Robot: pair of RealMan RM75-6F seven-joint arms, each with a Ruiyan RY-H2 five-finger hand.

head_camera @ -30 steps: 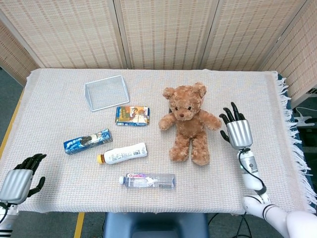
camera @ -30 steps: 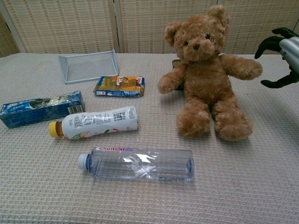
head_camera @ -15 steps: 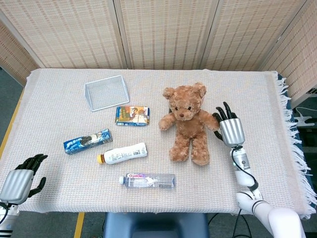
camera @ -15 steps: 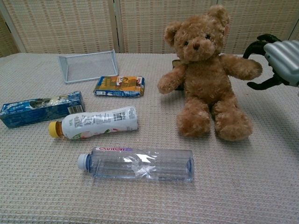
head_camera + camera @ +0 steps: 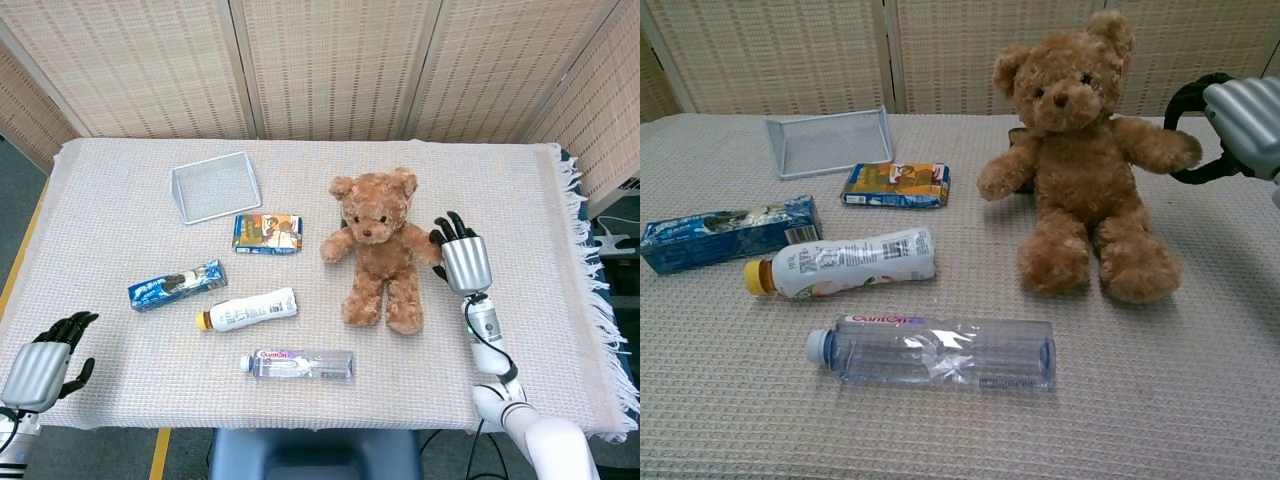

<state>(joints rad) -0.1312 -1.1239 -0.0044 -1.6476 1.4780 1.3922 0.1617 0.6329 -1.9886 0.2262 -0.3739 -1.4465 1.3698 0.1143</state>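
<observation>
Right hand (image 5: 463, 262) closing, fingers curled around the teddy bear (image 5: 378, 248)'s outstretched arm; bear sits just beside it, toward the table's middle. Left hand (image 5: 42, 362) open, holding nothing, over the table's near left corner.

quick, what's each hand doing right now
Left hand: open, holding nothing.
Right hand: closing, fingers around the teddy bear's arm.

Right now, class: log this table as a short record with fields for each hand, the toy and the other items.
right hand: fingers curved at the teddy bear's arm, grip not clear
left hand: at the near table edge, holding nothing, fingers curled
teddy bear: sitting upright
clear water bottle: lying nearest the front
white drink bottle: lying down
blue packet: left side
wire tray: far left
</observation>
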